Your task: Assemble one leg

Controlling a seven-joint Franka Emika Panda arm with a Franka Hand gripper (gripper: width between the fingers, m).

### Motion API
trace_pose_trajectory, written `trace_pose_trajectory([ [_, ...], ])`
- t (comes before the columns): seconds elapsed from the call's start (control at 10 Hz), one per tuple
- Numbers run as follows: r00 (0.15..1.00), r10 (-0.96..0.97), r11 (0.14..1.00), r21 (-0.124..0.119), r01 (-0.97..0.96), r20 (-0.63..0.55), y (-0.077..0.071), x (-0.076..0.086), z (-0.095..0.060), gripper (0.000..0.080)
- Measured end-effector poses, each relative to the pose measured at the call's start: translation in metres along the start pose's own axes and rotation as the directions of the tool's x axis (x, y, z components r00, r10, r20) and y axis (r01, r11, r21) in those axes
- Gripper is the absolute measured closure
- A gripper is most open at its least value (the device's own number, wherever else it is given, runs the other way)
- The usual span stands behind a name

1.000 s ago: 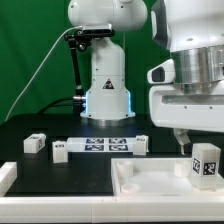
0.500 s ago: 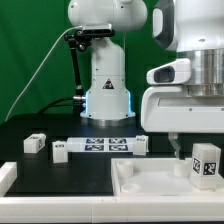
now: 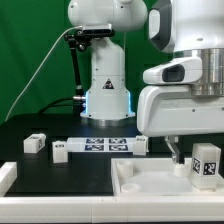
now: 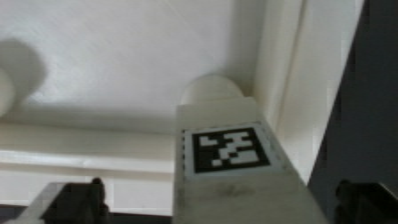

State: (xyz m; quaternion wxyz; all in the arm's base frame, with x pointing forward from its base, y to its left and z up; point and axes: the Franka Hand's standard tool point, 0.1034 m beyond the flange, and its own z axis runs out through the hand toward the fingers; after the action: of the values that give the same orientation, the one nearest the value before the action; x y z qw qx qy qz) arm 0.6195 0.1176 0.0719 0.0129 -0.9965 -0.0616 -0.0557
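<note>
A leg (image 3: 205,163), a small white block with a black-and-white tag, stands upright on the large white panel (image 3: 150,186) at the exterior view's right. My gripper (image 3: 196,149) hangs just over it; one dark finger (image 3: 172,150) shows beside the leg. In the wrist view the leg (image 4: 228,150) lies between my two dark fingertips (image 4: 75,202), with a gap on each side. The gripper (image 4: 214,206) is open around the leg and does not touch it.
Two more small tagged legs (image 3: 35,144) (image 3: 60,151) lie on the black table at the exterior view's left. The marker board (image 3: 105,146) lies behind the panel. A white part (image 3: 6,175) sits at the left edge. The robot base (image 3: 107,90) stands at the back.
My hand has shifted toward the exterior view's left, bringing the fingers beside the leg. The leg and the other parts have not moved.
</note>
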Motion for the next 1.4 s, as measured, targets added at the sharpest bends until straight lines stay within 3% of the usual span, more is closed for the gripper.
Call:
trace_pose_trajectory([
  [0.2, 1.000, 0.000, 1.000, 0.000, 0.000, 0.000, 0.0001, 0.0000, 0.0000, 0.0415],
  [0.3, 1.000, 0.000, 1.000, 0.000, 0.000, -0.001, 0.0001, 0.0002, -0.0001, 0.0511],
  [0.6, 0.999, 0.040, 0.999, 0.003, -0.040, 0.000, 0.0000, 0.0001, 0.0000, 0.0511],
  [0.8, 0.979, 0.205, 0.978, 0.041, -0.205, 0.001, 0.0032, 0.0005, 0.0002, 0.0511],
  [0.9, 0.926, 0.376, 0.925, 0.052, -0.375, -0.006, 0.0014, 0.0007, 0.0011, 0.0511],
  [1.0, 0.815, 0.579, 0.814, 0.058, -0.577, -0.023, 0.0012, -0.0003, 0.0015, 0.0511],
  [1.1, 0.782, 0.622, 0.783, 0.069, -0.618, -0.048, 0.0006, 0.0000, 0.0016, 0.0511],
  [1.2, 0.660, 0.750, 0.661, 0.085, -0.745, -0.044, -0.0018, -0.0014, 0.0022, 0.0511],
  [1.3, 0.467, 0.883, 0.468, 0.108, -0.877, -0.039, -0.0026, -0.0025, 0.0024, 0.0511],
  [1.4, 0.379, 0.924, 0.382, 0.111, -0.917, -0.045, -0.0038, -0.0035, 0.0020, 0.0508],
])
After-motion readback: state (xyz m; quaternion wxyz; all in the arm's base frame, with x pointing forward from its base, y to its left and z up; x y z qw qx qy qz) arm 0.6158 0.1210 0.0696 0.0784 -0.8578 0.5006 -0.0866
